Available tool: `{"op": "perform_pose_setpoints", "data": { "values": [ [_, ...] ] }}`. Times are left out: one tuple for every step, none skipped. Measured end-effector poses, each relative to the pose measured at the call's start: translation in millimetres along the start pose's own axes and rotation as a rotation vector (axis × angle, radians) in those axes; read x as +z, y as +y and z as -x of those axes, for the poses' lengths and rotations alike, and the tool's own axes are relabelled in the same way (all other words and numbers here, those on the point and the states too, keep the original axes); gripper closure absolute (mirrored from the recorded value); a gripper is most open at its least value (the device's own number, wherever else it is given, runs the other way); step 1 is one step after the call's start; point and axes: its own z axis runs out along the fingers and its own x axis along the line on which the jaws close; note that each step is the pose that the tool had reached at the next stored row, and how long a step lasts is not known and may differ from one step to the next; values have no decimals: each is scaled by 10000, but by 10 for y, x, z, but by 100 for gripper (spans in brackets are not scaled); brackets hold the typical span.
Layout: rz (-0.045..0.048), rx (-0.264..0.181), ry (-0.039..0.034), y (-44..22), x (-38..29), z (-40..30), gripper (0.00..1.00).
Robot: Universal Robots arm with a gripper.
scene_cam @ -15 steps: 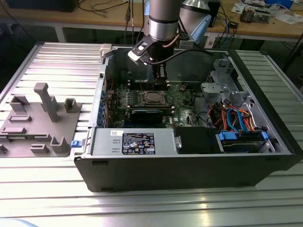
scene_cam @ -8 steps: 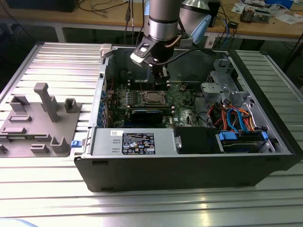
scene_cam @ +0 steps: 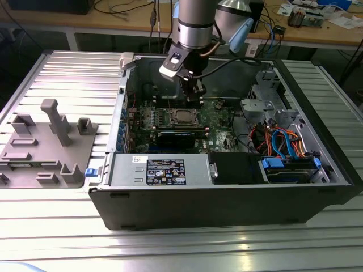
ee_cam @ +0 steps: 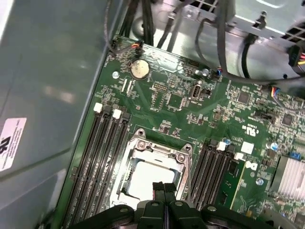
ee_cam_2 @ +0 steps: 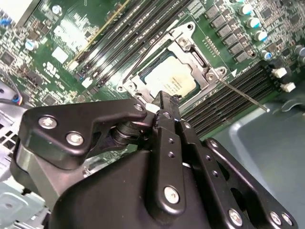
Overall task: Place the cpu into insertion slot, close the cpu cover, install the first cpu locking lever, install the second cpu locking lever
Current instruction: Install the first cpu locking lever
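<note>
The cpu (ee_cam_2: 171, 78) lies silver-grey in the insertion slot (scene_cam: 182, 118) on the green motherboard. Its top also shows in the first wrist view (ee_cam: 143, 179). The cpu cover (ee_cam_2: 191, 46) lies down flat around it as a silvery frame (ee_cam: 157, 147). One thin locking lever (ee_cam_2: 243, 95) sticks out loose from the socket's corner over the memory slots. A second thin lever (ee_cam_2: 143, 53) runs along the opposite side of the socket. My gripper (ee_cam_2: 167, 102) hangs just above the socket's edge, shut with nothing between its fingers; its fingertips (ee_cam: 157, 189) press together. In the exterior view the gripper (scene_cam: 195, 96) hovers behind the socket.
Black memory slots (ee_cam: 105, 157) flank the socket on both sides. The open computer case (scene_cam: 227, 198) has a power supply at the front and blue cables (scene_cam: 283, 141) at the exterior view's right. A grey fixture block (scene_cam: 51, 141) stands on the table at the exterior view's left.
</note>
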Motion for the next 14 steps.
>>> {"op": "perform_pose_setpoints", "data": {
  "values": [
    [10,-201,1,-1,0,0,89],
    [18,-341,1,-1,0,0,89],
    [26,-481,2,-2,0,-1,89],
    [37,-695,3,-2,0,-1,89],
    [45,-834,4,-2,0,-1,89],
    [54,-1014,5,-3,0,-1,89],
    [61,-1126,5,-4,0,-1,89],
    [71,-1315,6,-5,0,-2,89],
    [79,-1454,7,-7,0,-2,89],
    [85,-1580,7,-7,-1,-2,89],
    [93,-1721,8,-8,0,-1,89],
    [102,-1881,9,-8,0,-1,89],
    [110,-2036,10,-8,0,-1,89],
    [118,-2185,11,-8,0,-1,89]
  ]
}}
